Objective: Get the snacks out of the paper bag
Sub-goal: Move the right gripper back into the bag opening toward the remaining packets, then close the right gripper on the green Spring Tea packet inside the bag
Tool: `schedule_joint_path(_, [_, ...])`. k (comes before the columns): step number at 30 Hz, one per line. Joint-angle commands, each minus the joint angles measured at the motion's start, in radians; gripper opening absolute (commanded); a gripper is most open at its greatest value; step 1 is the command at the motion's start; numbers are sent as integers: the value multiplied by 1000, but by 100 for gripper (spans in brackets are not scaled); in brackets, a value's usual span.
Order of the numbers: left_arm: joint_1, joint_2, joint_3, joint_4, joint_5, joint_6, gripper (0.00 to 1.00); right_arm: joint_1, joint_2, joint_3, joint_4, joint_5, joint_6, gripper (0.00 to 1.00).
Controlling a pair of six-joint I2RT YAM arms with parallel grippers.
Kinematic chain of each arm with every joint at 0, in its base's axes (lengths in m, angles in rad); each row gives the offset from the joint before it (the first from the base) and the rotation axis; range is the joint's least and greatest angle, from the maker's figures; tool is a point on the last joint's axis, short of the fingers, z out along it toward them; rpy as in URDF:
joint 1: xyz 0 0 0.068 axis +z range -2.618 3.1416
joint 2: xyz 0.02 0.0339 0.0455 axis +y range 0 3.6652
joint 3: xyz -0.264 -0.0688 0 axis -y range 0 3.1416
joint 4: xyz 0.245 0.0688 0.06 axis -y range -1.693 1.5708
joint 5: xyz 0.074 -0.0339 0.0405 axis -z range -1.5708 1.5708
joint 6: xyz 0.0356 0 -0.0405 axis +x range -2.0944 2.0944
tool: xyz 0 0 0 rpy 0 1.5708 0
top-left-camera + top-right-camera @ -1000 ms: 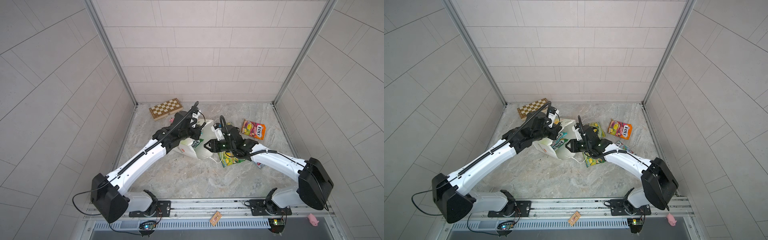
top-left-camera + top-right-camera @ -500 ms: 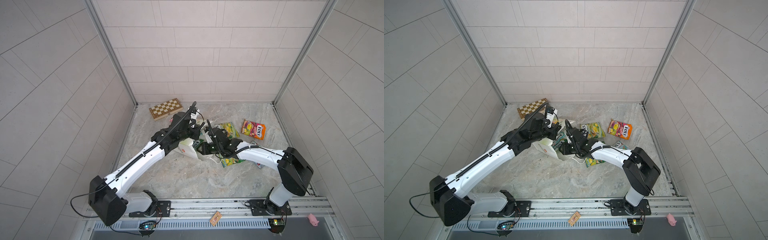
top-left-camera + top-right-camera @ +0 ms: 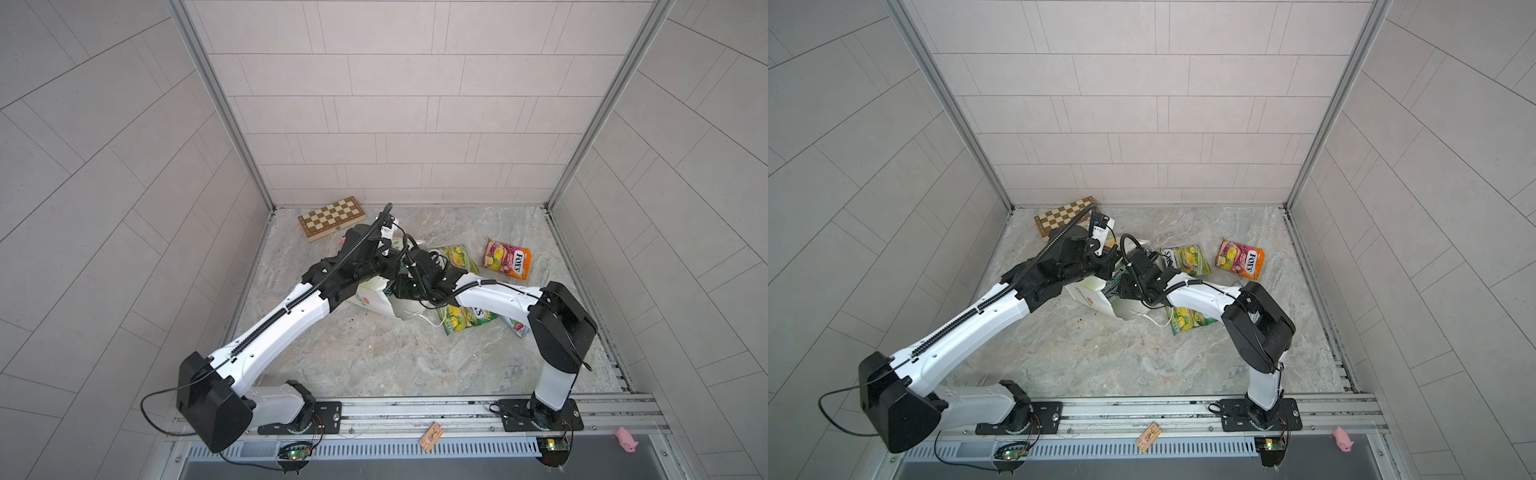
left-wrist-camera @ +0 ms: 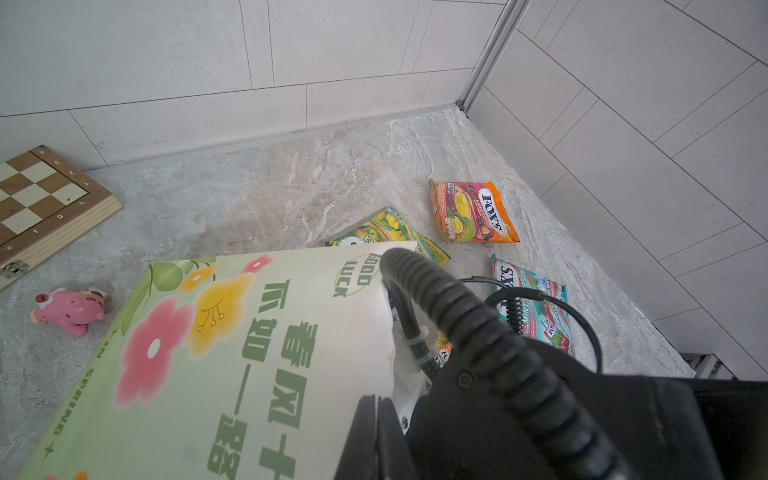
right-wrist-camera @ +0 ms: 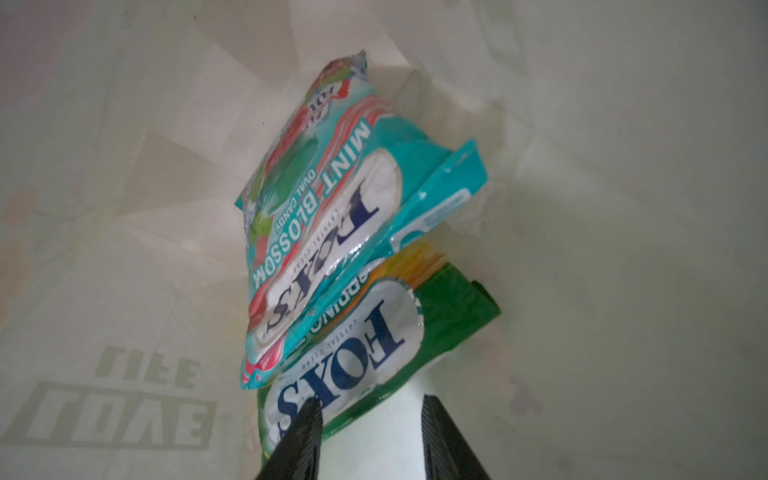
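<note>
The white paper bag [image 3: 376, 301] lies tipped on the floor in both top views, its other side [image 4: 232, 353] printed with flowers. My left gripper [image 4: 378, 397] is shut on the bag's rim. My right gripper [image 5: 370, 401] is open inside the bag; in both top views the bag hides its fingers. Ahead of it inside the bag lie two snacks, a teal-red packet [image 5: 328, 208] on a green one [image 5: 365, 345], whose near edge reaches one finger. Outside lie a green-yellow packet [image 3: 455, 258], a pink-orange one [image 3: 507, 258] and another green-yellow one [image 3: 465, 320] under the right arm.
A teal packet [image 4: 536, 307] lies on the floor beside the right arm. A wooden chessboard [image 3: 332, 218] sits at the back left with a pink pig toy [image 4: 68, 309] near it. Another pig toy [image 3: 626, 438] and a small card [image 3: 431, 436] lie by the front rail.
My right arm has swung left and pushed its gripper from the bag's mouth deeper into the bag, uncovering the rear green-yellow packet. The left gripper has kept its hold on the rim.
</note>
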State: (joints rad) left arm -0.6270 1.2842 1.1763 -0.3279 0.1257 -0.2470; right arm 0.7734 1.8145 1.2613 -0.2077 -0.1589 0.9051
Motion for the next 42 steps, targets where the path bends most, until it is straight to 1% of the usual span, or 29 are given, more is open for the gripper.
schedule_joint_path(1, [1,-20,-8,13,-14,-5,0,3,25,34,-80,64,33,42])
schedule_joint_path(9, [0,-19,-10,13,-14,-6,0,3,82,68,-91,86,61,42])
schedule_joint_path(16, [0,-19,-10,13,-14,-6,0,3,141,92,16,44,75,42])
schedule_joint_path(20, [0,-18,-10,13,-21,-5,0,2,183,98,97,35,107,40])
schedule_joint_path(24, [0,-19,-9,10,-27,-3,0,1,218,93,189,13,151,34])
schedule_joint_path(27, [0,-23,-9,10,-28,-3,0,2,243,96,249,-28,164,26])
schedule_joint_path(28, [0,-24,-11,10,-29,-2,0,1,247,99,263,-42,163,21])
schedule_joint_path(29, [0,-26,-10,10,-30,-2,0,1,249,95,276,-51,160,10])
schedule_joint_path(31, [0,-28,-11,9,-38,1,0,1,243,86,293,-65,144,0])
schedule_joint_path(42, [1,-19,5,-33,-122,18,0,-24,81,-33,231,-64,50,0])
